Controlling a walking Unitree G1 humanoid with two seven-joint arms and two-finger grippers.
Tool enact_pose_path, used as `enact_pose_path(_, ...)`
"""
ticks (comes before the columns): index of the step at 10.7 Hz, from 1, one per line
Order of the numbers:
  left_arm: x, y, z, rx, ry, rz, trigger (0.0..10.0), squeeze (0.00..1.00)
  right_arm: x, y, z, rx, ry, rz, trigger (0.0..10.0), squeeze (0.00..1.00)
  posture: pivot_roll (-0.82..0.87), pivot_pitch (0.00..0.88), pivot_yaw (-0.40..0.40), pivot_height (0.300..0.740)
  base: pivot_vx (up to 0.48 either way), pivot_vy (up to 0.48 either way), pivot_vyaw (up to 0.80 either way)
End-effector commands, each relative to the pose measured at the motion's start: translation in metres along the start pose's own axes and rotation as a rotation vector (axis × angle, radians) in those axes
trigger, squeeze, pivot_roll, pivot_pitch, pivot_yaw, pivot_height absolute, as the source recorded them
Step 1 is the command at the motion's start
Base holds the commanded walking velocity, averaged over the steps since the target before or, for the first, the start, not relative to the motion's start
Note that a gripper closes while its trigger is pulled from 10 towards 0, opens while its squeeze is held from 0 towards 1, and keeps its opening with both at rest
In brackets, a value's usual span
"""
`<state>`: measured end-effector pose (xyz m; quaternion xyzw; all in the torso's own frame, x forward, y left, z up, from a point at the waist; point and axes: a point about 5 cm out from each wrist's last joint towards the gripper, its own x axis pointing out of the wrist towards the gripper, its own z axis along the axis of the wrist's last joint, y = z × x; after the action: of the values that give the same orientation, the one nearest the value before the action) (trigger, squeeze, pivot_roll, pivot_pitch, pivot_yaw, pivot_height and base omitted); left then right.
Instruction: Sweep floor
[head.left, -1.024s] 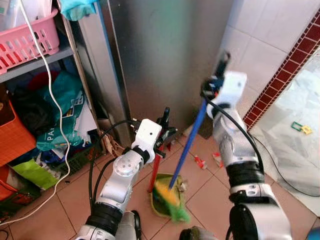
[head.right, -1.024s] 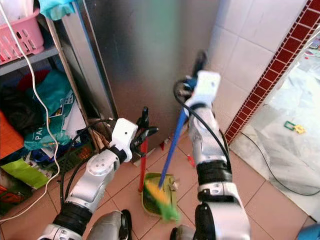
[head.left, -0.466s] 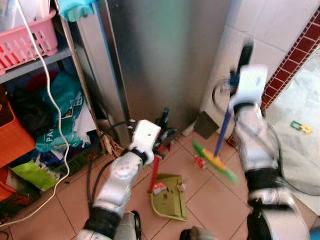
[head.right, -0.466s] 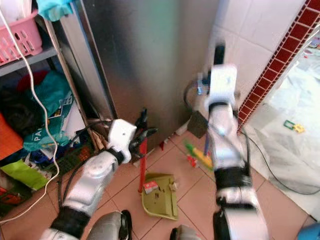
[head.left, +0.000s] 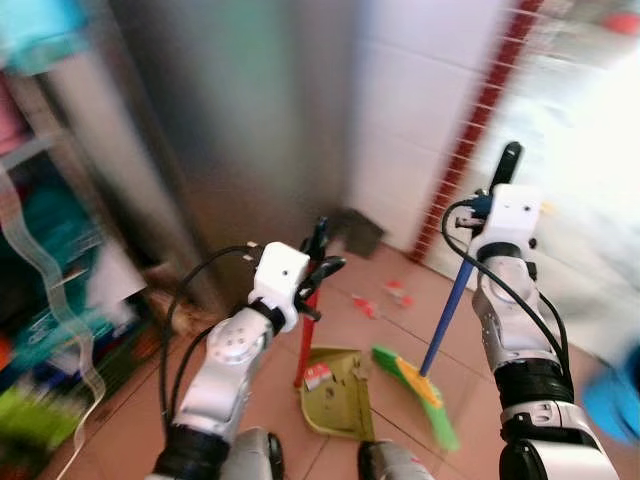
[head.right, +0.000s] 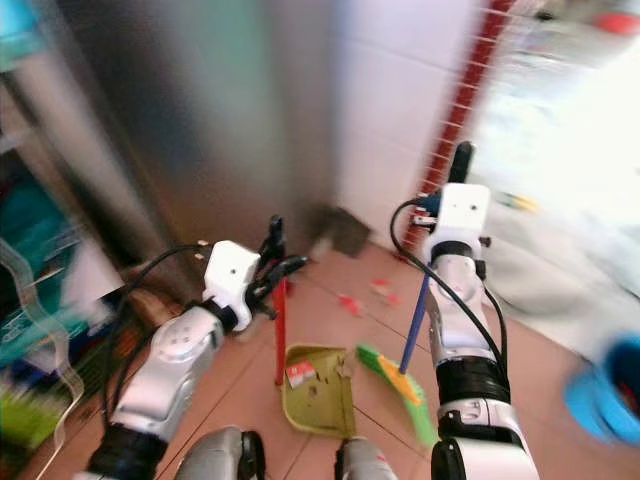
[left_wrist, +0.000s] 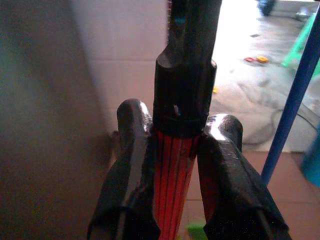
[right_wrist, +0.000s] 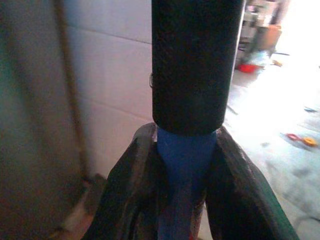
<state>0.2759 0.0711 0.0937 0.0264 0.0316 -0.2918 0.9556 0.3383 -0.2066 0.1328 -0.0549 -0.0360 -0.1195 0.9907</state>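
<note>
Dustpan (head.left: 337, 392): olive-green, flat on the tiled floor (head.left: 285, 420) between the two arms, with a red-and-white scrap (head.left: 317, 376) lying in it.
Dustpan handle (head.left: 308, 335): red with a black top, long axis near upright, rising from the pan's left edge into the left gripper.
Left gripper (left_wrist: 172, 165): both black fingers (left_wrist: 131, 165) clamped on the red ribbed handle just below its black cap; handle runs straight up between them in the left wrist view.
Litter (head.left: 365, 306): small red bits on the tiles beyond the pan, near the foot of the white tiled wall (head.left: 420, 110); details blurred.
Broom head (head.left: 418, 392): green and yellow, on the floor just right of the pan, long axis slanting from near the pan's far right corner toward the robot's right.
Broom stick (head.left: 447, 315): blue with a black grip on top, tilted, foot at the head, upper end leaning right into the right gripper.
Right gripper (right_wrist: 186, 165): fingers closed on the blue stick just under the black grip; raised well above the floor, level with the red tile border (head.left: 470, 140) of the wall.
Surroundings: heavily blurred; steel panel (head.left: 240, 110) at left behind the left arm.
</note>
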Motion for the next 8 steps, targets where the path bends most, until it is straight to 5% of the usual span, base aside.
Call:
enact_pose_path(1,-0.0009,-0.0005,0.0076,-0.014,-0.031,-0.015,10.0,0.00,0.0028,0.0004,0.0073,-0.003,-0.033,-0.008,10.0,0.00,0.00,0.038,0.021,0.740,0.000,0.000,-0.80)
enact_pose_path(6,-0.0030,0.0025,0.0087,-0.020,-0.026,-0.017,10.0,0.00,0.0067,-0.0055,0.0041,-0.013,-0.003,-0.058,10.0,0.00,0.00,0.021,0.021,0.740,0.000,0.000,-0.48)
enact_pose_path(8,-0.0042,0.0016,0.0072,-0.023,-0.019,-0.033,10.0,0.00,0.0083,-0.0070,0.0042,-0.030,-0.001,-0.074,10.0,0.00,0.00,0.018,0.022,0.740,0.000,0.418,-0.80)
